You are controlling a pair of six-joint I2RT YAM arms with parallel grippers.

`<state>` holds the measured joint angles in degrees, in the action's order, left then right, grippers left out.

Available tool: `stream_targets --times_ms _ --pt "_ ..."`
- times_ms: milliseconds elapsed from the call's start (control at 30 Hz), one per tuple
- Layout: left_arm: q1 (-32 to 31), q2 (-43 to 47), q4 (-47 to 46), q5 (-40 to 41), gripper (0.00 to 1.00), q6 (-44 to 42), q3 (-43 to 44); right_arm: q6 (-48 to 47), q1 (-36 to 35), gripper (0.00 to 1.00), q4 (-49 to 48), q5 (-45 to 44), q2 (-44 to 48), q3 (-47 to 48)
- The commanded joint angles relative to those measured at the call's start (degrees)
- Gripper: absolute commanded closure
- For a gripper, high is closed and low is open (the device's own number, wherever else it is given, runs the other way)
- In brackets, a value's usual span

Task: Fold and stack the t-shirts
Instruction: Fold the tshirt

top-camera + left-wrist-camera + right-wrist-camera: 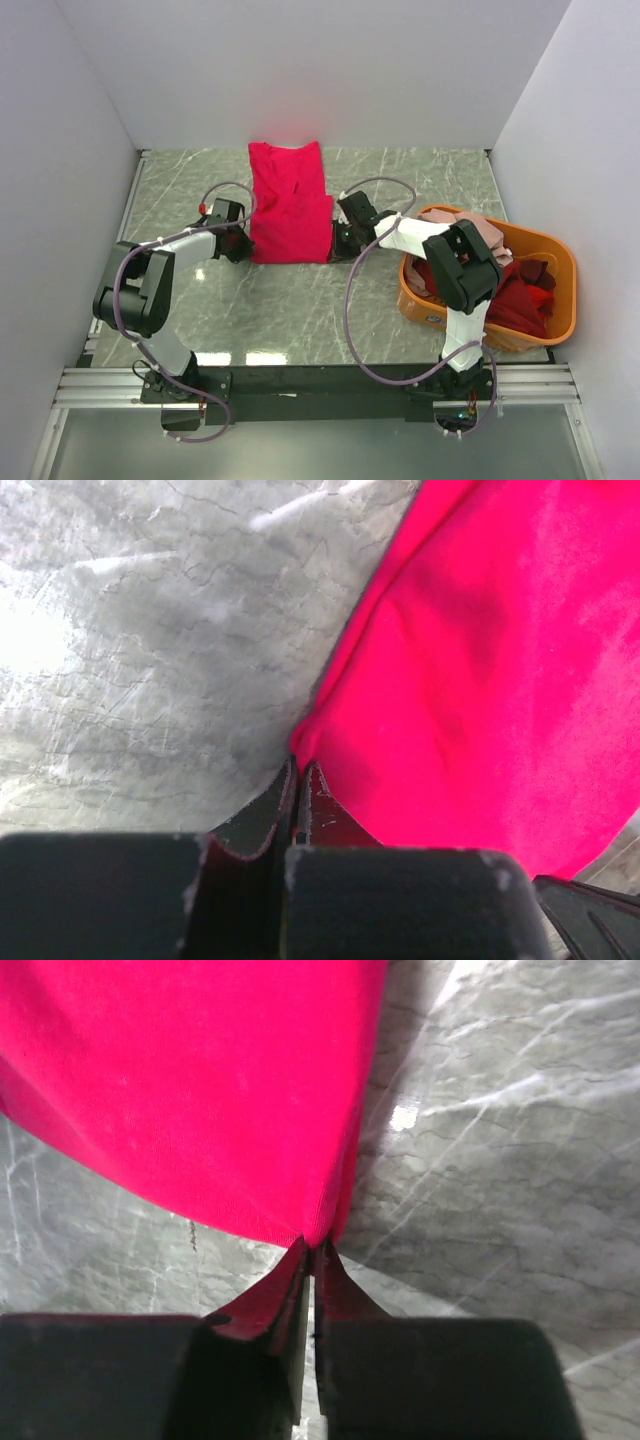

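A: Where do we have the crimson-pink t-shirt point(290, 205)?
B: Lying on the marble table point(420, 180), toward the back. Our left gripper point(298, 780) and right gripper point(311, 1255) each pinch a near corner, fingers closed.

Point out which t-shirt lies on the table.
The bright crimson-pink t-shirt, pinched at its near corners by the left gripper and right gripper. The dark red shirt and pale pink shirt lie in the orange basket.

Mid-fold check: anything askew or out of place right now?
Nothing spilled or damaged. The crimson-pink shirt is slightly uneven: its near part juts further right than the far part. The left end effector and right end effector pinch its near corners.
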<state>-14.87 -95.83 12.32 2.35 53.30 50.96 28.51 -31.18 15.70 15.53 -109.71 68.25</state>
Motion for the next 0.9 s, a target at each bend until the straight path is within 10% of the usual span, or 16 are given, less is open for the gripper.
stream_targets --times_ms 0,267,600,867 --pt "-0.33 0.29 0.6 2.3 0.99 -2.58 -1.74 2.6 -0.9 0.96 -2.69 0.46 0.9 -1.97" --pt "-5.95 11.26 7.45 11.18 0.99 0.57 -8.77 1.64 -2.13 1.0 -1.12 1.25 10.55 -8.47" --pt "-25.98 32.71 28.8 19.18 0.99 23.94 -16.07 1.46 -5.91 1.0 8.44 -2.52 31.82 -22.19" --pt "-36.54 45.11 35.41 19.88 0.99 34.5 -12.91 -0.2 -6.53 1.0 18.66 -2.53 43.97 -15.71"
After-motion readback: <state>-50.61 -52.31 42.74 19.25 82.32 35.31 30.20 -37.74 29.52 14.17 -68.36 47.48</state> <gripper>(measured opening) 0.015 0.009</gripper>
